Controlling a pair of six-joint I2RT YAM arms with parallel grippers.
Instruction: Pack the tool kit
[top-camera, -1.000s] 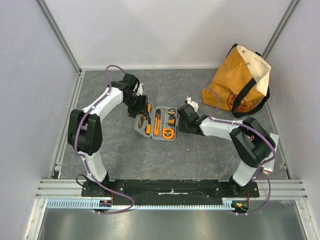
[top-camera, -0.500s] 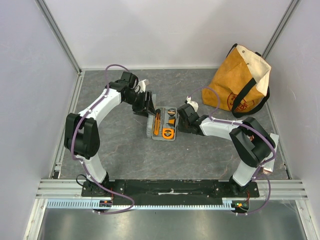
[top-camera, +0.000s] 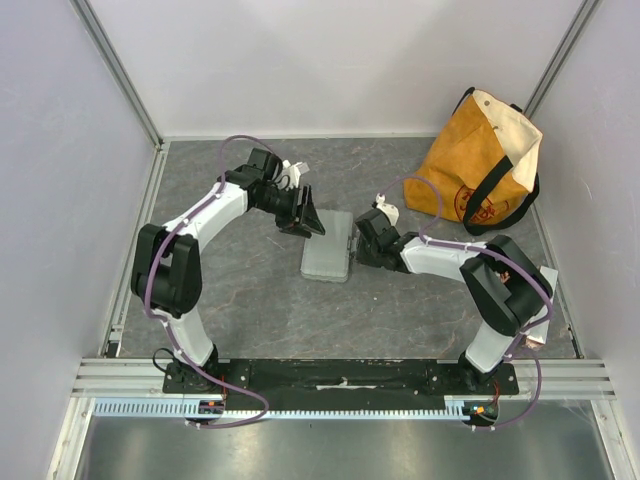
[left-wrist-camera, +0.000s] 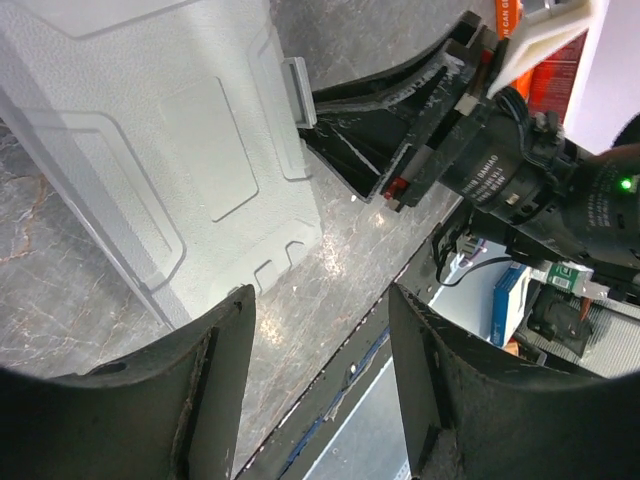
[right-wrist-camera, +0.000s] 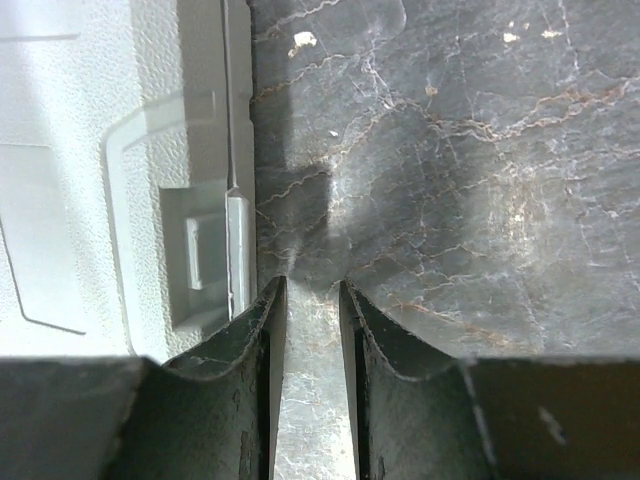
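The tool kit (top-camera: 327, 258) lies shut and flat on the grey table (top-camera: 250, 300), near its middle. The left gripper (top-camera: 305, 213) hangs at the case's 11 o'clock with its jaws wide and holding nothing. In its wrist view the grey lid (left-wrist-camera: 180, 150) sits at 10 o'clock, outside the jaws. The right gripper (top-camera: 362, 245) is at the case's 2 o'clock with jaws drawn narrow (only a slit of table shows between). The case's latch (right-wrist-camera: 200, 250) is just beside its fingertips, at their 10 o'clock. A tan canvas bag (top-camera: 480, 170) stands at the table's 2 o'clock.
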